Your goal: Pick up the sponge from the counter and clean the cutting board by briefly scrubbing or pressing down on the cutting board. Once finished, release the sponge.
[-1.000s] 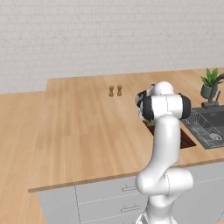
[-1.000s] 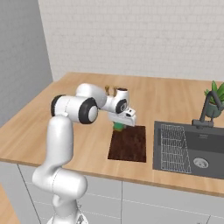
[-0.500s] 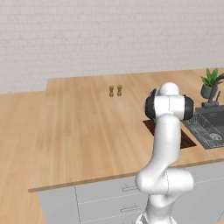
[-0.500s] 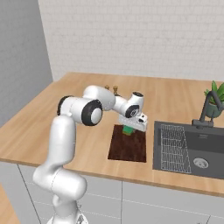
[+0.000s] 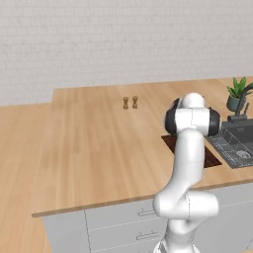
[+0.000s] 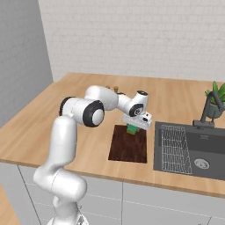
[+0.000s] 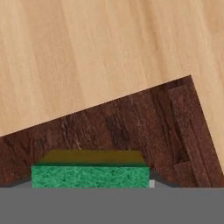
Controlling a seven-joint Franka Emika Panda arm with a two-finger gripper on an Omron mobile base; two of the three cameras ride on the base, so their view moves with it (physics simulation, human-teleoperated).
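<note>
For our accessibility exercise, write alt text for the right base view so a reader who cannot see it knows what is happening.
A white robot arm reaches over a wooden counter, its fingers holding a green sponge above the far end of a dark reddish-brown cutting board. To the right are a dark sink with a wire rack, a faucet and a potted plant.

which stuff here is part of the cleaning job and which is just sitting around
Part of the job:
- sponge, held in the pincer
- cutting board
- counter

Just sitting around:
- sink with wire rack
- potted plant
- two small shakers
</note>
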